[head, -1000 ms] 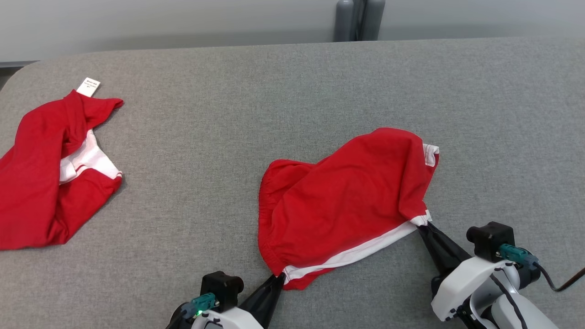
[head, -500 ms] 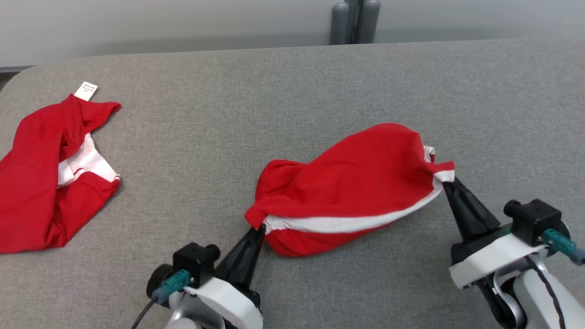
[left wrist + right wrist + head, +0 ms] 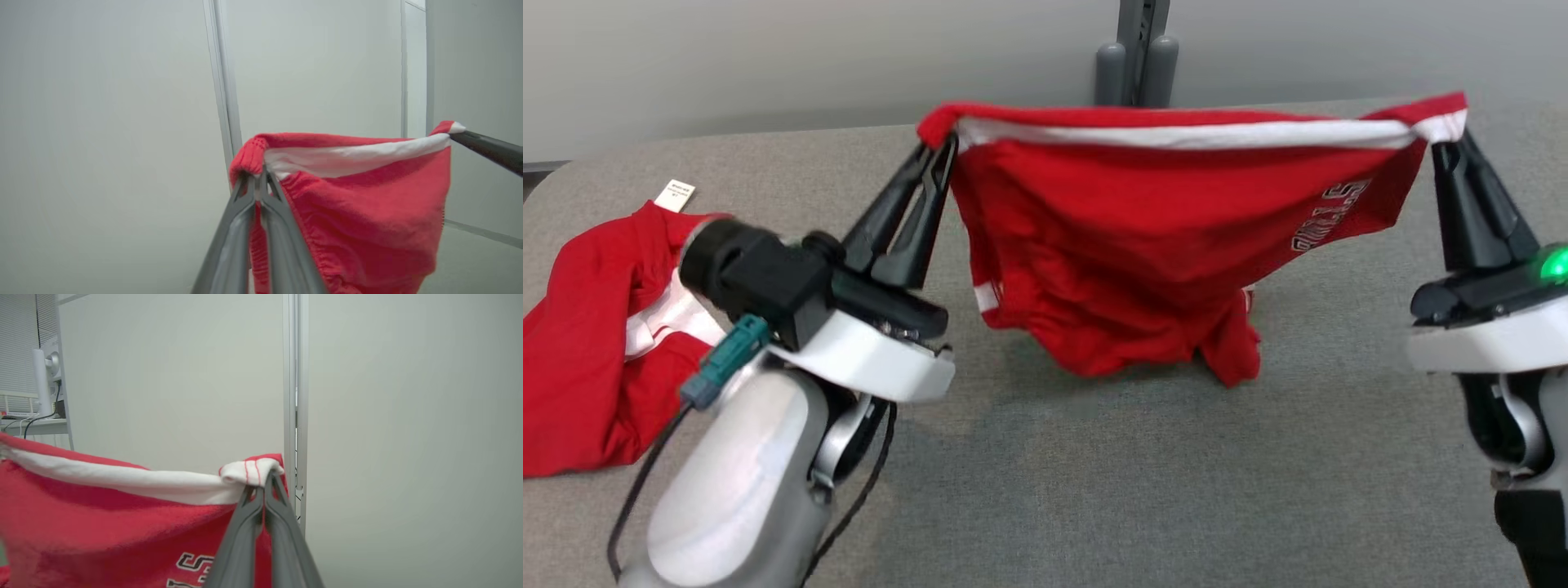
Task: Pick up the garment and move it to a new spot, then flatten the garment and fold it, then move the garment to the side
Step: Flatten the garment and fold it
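The garment (image 3: 1160, 237) is a pair of red shorts with a white band and lettering, stretched in the air between my two grippers above the grey table (image 3: 1094, 474). My left gripper (image 3: 943, 147) is shut on its left corner, and my right gripper (image 3: 1445, 139) is shut on its right corner. The white band runs taut along the top edge; the lower folds hang down and brush the table. In the left wrist view the left gripper (image 3: 258, 177) pinches the red corner of the garment (image 3: 359, 212). In the right wrist view the right gripper (image 3: 263, 486) pinches the white corner of the garment (image 3: 102, 522).
A second red and white garment (image 3: 596, 343) with a white tag lies crumpled at the table's left edge. A grey post (image 3: 1135, 57) stands behind the table's far edge against a pale wall.
Both grippers have risen from the table with the garment's corners and drawn apart, so the garment has gone from lying bunched to hanging stretched. The head view has also shifted.
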`<state>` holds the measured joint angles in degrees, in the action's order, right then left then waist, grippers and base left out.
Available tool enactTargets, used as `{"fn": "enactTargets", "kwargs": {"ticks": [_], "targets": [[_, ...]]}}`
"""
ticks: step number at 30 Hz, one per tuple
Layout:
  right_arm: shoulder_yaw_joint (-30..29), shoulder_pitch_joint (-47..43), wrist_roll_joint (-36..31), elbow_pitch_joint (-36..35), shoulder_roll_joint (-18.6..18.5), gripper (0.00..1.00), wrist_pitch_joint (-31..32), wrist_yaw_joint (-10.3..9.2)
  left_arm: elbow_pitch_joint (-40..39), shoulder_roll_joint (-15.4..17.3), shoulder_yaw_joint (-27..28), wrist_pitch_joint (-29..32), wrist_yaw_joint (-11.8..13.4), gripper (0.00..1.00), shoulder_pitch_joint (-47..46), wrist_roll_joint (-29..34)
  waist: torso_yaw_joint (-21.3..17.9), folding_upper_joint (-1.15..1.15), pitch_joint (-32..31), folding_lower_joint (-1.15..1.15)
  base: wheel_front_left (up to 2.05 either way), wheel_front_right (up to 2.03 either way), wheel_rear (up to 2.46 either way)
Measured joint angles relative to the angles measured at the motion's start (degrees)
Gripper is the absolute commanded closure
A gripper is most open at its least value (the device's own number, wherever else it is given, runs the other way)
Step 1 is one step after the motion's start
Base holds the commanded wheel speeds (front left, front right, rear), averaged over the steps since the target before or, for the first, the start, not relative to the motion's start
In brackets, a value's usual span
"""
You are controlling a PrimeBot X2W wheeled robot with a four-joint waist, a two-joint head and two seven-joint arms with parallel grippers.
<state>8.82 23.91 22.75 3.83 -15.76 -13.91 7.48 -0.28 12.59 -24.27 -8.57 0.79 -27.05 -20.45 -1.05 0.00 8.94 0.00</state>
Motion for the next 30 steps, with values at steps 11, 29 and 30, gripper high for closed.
{"fn": "enactTargets", "kwargs": {"ticks": [11,29,30], "targets": [[-3.03,7.98,2.48,-8.29,0.24,1.0,5.61,0.0,-5.42,0.91,2.23,3.03,-0.73,1.0,-13.83,1.18,-2.14,0.0,-1.02,0.0,0.0,0.0,0.0],[-0.55,34.01,11.09,8.06,-1.21,1.0,4.92,0.0,16.6,-4.46,2.65,-0.27,-6.14,1.0,-39.83,-3.31,-2.99,0.0,10.71,0.0,0.0,0.0,0.0],[0.86,39.21,12.52,12.54,-0.94,1.0,3.74,0.0,21.9,-5.08,2.58,-2.21,-6.75,1.0,-45.21,-3.13,-3.07,0.0,12.62,0.0,0.0,0.0,0.0]]}}
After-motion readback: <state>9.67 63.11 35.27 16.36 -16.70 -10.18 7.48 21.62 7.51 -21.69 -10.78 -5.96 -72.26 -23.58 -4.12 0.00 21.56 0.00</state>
